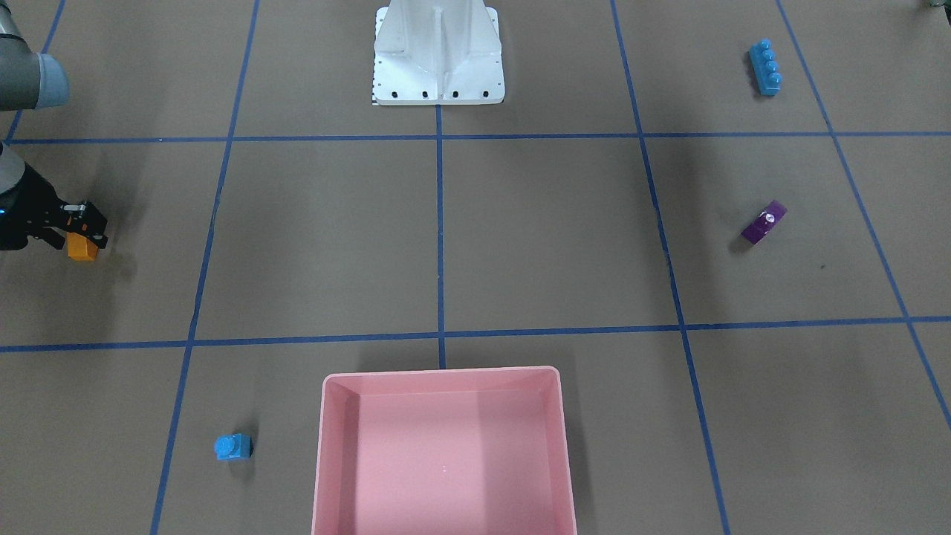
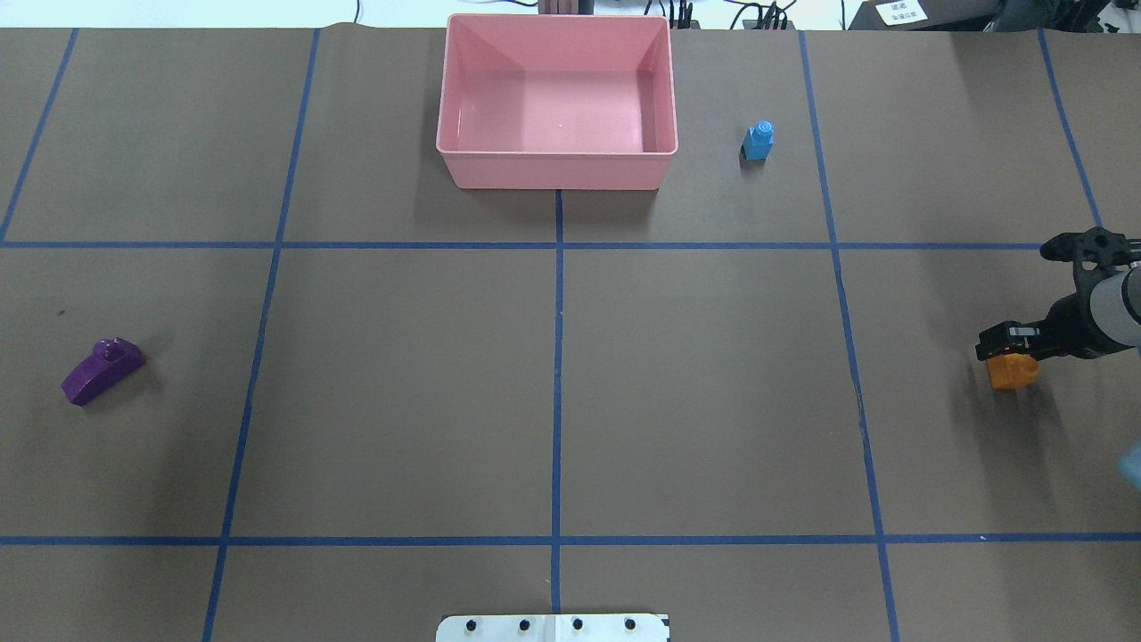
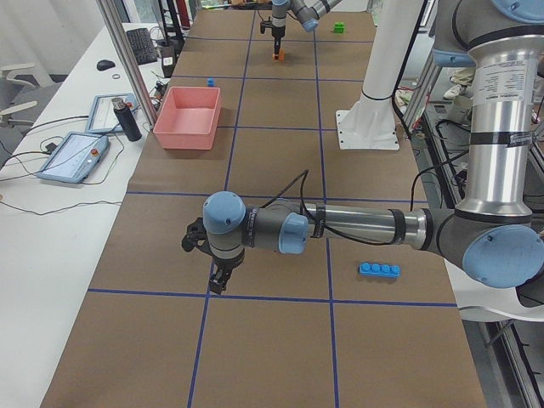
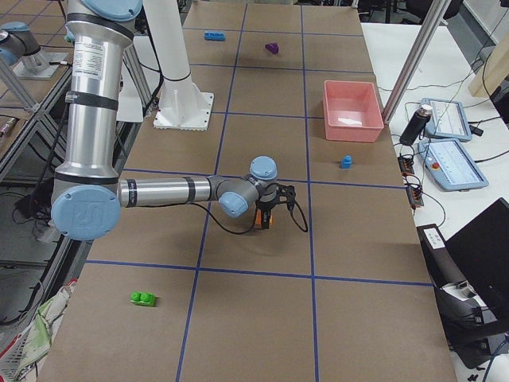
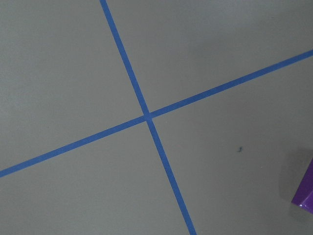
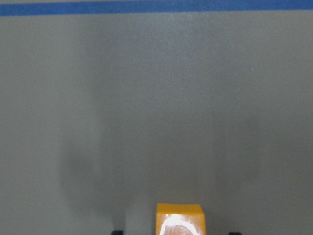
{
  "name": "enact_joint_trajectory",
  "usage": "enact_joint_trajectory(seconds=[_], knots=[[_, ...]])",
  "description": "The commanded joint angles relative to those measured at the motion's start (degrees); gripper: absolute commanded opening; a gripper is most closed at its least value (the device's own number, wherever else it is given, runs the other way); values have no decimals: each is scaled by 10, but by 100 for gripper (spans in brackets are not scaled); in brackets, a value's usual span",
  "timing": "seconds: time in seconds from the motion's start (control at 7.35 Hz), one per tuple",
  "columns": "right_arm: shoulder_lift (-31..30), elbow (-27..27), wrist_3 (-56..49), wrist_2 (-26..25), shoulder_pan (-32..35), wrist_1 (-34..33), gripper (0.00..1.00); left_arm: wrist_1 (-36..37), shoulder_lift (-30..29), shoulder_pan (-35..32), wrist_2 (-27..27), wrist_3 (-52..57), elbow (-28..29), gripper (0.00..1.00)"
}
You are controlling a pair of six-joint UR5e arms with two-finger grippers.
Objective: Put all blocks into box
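Brown paper ruled into squares by blue tape covers the table (image 2: 401,401). The overhead view cuts off the long light-blue block (image 1: 766,67) and the green block (image 4: 143,299). The first shows upper right in the front-facing view, the second lower left in the right-side view. The left gripper (image 3: 218,279) appears only in the left-side view, high over the paper at centre left. I cannot tell whether its fingers are apart or together. Its wrist camera catches just a corner of the purple block (image 5: 305,192), cut off at the lower right edge. The right gripper (image 2: 1007,349) is at the overhead view's right edge, over the orange block (image 2: 1013,370). In the right wrist view its fingertips (image 6: 117,232) barely enter the bottom edge. They are spread, one to each side of the block with a gap on both sides. The small light-blue block (image 2: 759,141) stands just right of the box (image 2: 557,169), which is at top centre and holds no blocks. A white label (image 2: 896,11) at upper right carries writing too small to read.
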Motion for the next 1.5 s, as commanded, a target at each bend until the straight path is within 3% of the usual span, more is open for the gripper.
enact_joint_trajectory(seconds=[0.0,0.14,0.54,0.68,1.09,1.36], knots=[[-2,0,-1,-4,-13,-1,42,0,0,0,-1,0,0,100],[-2,5,-1,-4,-12,0,0,0,0,0,-1,0,0,100],[12,47,-1,2,7,-4,0,0,1,0,-2,1,-2,100],[56,42,0,-3,15,-4,0,0,0,0,-2,0,-2,100],[247,-31,79,-27,18,-20,0,-17,-61,14,-1,-2,9,100],[431,-121,80,-38,14,-183,0,-30,-109,31,-4,-37,72,100]])
